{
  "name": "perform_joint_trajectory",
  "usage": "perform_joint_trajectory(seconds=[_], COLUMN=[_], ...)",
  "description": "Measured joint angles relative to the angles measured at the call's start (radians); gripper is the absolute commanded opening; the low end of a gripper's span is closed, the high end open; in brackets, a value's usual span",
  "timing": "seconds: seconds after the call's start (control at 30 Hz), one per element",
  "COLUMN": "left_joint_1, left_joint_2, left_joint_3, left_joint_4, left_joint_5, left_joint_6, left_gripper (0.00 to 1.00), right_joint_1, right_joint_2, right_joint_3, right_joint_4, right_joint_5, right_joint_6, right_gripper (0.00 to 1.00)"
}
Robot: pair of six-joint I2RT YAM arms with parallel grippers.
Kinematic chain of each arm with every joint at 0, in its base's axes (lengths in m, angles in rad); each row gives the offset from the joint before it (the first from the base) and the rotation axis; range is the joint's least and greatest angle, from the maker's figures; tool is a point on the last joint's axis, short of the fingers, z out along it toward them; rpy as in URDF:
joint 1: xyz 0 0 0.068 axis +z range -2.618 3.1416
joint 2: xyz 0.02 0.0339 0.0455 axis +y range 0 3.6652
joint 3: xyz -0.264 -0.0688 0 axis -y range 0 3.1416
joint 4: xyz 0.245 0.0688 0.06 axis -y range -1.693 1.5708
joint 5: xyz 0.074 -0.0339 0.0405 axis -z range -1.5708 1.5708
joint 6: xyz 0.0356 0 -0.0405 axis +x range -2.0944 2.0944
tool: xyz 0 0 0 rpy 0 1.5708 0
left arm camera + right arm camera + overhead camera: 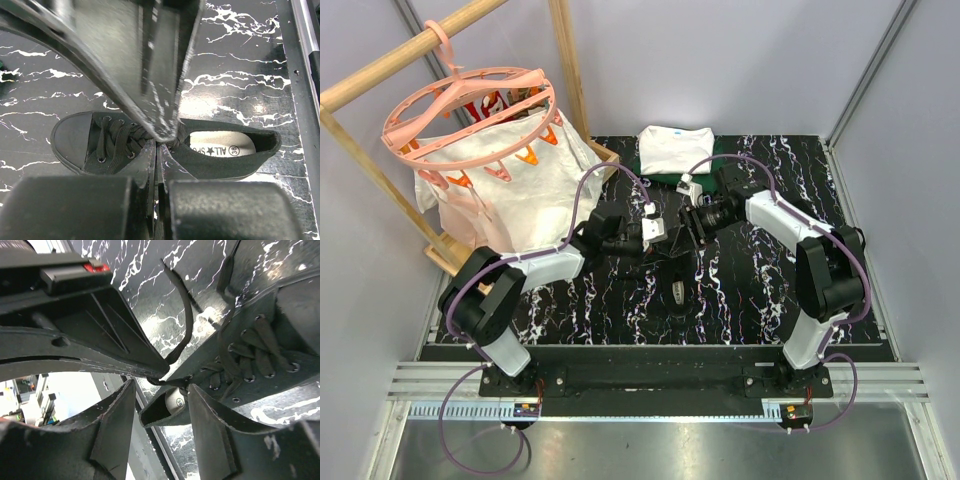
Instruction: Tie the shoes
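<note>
Over the sneaker [220,167], left hand [157,150] pressed together at the laces [112,137]; right hand [162,389] spread, clear only from its wrist.

From above and behind we look down and forward across the whole table [750,300], far enough off that the left arm [535,268] and right arm [780,215] fit entirely and the shoe [677,290] is small at mid-frame. At the left wrist we hang close over the shoe [225,165], facing almost straight down past the left fingers [142,165], with its toe to our left. At the right wrist we sit nearer still, tilted and low, looking past the right fingers [210,430] along the shoe [290,305]. Both wrist views share the laces [117,137] [250,352].
</note>
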Motion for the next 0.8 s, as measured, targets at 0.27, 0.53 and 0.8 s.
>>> perform_joint_trajectory(seconds=[0.27,0.53,0.8], left_joint_1=[0.000,0.000,0.000], left_joint_2=[0.001,0.001,0.001], left_joint_3=[0.000,0.000,0.000], left_joint_4=[0.000,0.000,-0.006], left_joint_5=[0.000,0.001,0.002], left_joint_6=[-0.001,-0.004,-0.004], left_gripper=[0.00,0.00,0.02], right_joint_1=[0.021,0.022,0.024], right_joint_2=[0.000,0.005,0.005], right_joint_3=[-0.015,-0.016,-0.021], right_joint_4=[-0.002,0.019,0.025], right_joint_5=[0.003,0.002,0.000], right_joint_6=[-0.025,-0.030,-0.045], right_gripper=[0.44,0.23,0.00])
